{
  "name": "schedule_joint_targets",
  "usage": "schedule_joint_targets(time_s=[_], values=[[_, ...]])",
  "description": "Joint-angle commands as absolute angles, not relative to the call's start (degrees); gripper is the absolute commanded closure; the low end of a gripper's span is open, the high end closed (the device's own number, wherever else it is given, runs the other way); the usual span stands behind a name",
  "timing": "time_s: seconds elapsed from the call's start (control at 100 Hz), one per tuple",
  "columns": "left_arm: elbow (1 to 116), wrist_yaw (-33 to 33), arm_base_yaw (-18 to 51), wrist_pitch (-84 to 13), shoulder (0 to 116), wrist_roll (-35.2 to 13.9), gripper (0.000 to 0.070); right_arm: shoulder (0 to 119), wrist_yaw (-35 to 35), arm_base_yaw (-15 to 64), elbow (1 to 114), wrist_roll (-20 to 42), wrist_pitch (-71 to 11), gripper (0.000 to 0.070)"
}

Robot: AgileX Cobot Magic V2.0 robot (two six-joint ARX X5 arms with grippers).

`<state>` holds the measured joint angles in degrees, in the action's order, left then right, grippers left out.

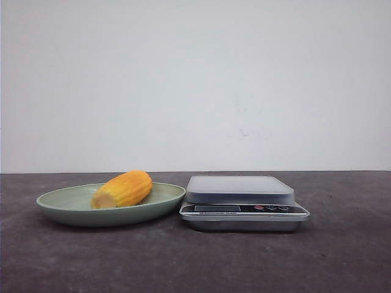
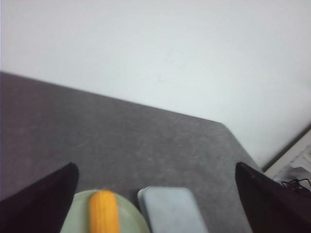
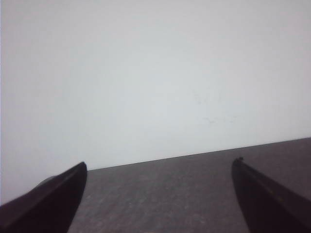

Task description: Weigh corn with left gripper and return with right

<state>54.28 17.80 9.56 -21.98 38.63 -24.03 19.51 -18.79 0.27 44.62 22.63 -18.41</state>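
The corn, a short yellow-orange cob with a paler cut end, lies on the green plate at the left. A silver kitchen scale with a pale grey platform stands right of the plate. Neither gripper shows in the front view. In the left wrist view my left gripper is open and empty, high up and in front of the corn, the plate and the scale. In the right wrist view my right gripper is open and empty over bare table.
The dark grey table runs back to a plain white wall. In the left wrist view the table's far corner shows, with a floor edge and cables beyond it.
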Motion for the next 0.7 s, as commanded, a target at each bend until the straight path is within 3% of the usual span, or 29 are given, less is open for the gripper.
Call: schedule_joint_targets(time_s=[0.0, 0.13, 0.31, 0.46, 0.69], values=[[56.5, 18.1, 10.7, -21.3, 40.6, -21.8, 0.007, 22.0, -20.0, 0.3, 47.9, 21.1, -19.0, 0.0097], [59.3, 17.0, 15.1, -22.3, 46.2, -19.9, 0.0082, 27.4, -22.5, 0.3, 52.8, 20.2, -21.1, 0.0098], [60.1, 9.1, 22.9, -23.3, 55.3, -15.5, 0.0101, 35.0, -24.5, 0.8, 60.2, 17.9, -26.9, 0.0098], [60.1, 4.2, 28.0, -22.7, 64.3, -14.4, 0.0101, 39.9, -24.4, 2.3, 64.7, 15.6, -31.4, 0.0097], [60.2, -1.8, 31.9, -19.2, 78.0, -14.0, 0.0104, 41.5, -24.4, 4.7, 65.7, 15.4, -31.8, 0.0097]])
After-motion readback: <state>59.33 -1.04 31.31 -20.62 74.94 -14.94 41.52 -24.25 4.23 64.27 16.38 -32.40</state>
